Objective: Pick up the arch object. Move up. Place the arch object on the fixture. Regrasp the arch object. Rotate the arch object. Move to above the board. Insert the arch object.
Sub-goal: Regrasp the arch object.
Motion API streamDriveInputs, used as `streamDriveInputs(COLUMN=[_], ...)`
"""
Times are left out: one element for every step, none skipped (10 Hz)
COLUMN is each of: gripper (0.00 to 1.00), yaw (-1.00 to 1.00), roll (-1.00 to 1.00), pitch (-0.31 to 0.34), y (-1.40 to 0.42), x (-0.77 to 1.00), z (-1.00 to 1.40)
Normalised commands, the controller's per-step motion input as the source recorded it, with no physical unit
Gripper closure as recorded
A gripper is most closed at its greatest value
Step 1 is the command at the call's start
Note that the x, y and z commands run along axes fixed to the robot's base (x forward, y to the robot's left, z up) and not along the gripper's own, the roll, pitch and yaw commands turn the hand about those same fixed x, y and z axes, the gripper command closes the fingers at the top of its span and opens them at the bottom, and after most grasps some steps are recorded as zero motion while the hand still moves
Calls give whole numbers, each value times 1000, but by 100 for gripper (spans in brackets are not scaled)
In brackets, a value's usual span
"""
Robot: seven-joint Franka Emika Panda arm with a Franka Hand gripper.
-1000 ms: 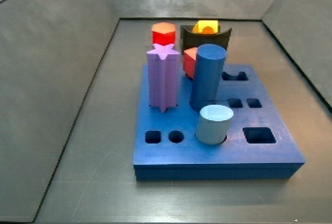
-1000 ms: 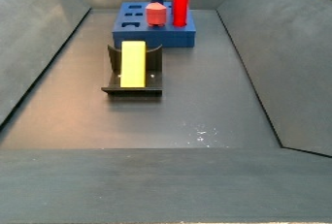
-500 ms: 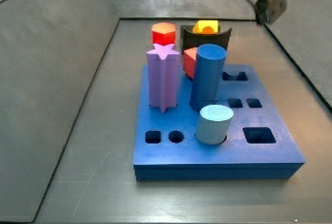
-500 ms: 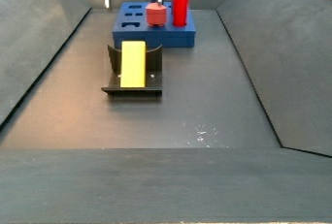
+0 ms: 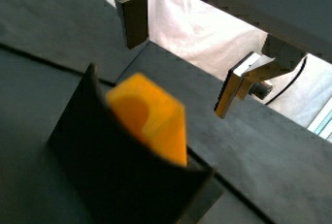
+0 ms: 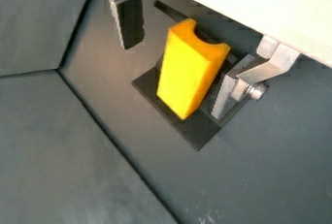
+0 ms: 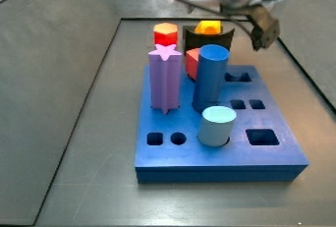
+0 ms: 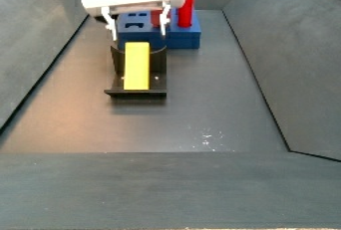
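Since a second ago your gripper (image 8: 135,17) has dropped into view above the fixture (image 8: 136,83), fingers spread and empty. You have the board (image 7: 221,131) well apart, pegs standing. On the fixture the arch object (image 6: 191,67) lies in the cradle between the fingers (image 6: 130,20), presented for your regrasp, I judge

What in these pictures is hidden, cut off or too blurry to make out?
- Gripper: open, above the arch object on the fixture; in the side views its fingertips are in plain view.
- Arm: cut off by the top edge in both side views.
- Board: in a side view, partly hidden behind the gripper's white body.
- Fixture: in a side view, partly hidden behind the blue peg.
- Arch object's underside: hidden by the fixture.
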Motion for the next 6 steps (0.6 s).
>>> streamDriveInputs(gripper=[0,0,0,0,0,0], yaw=[-4,-19,-33,-35,-58,-58], roll=[57,56,59,57,66,69], pitch=[-99,-89,-67,-45,-23,-22], y=[21,14,7,8,5,5], x=[108,98,83,74,53,51], z=[-881,-776,-575,-432,-365,-363])
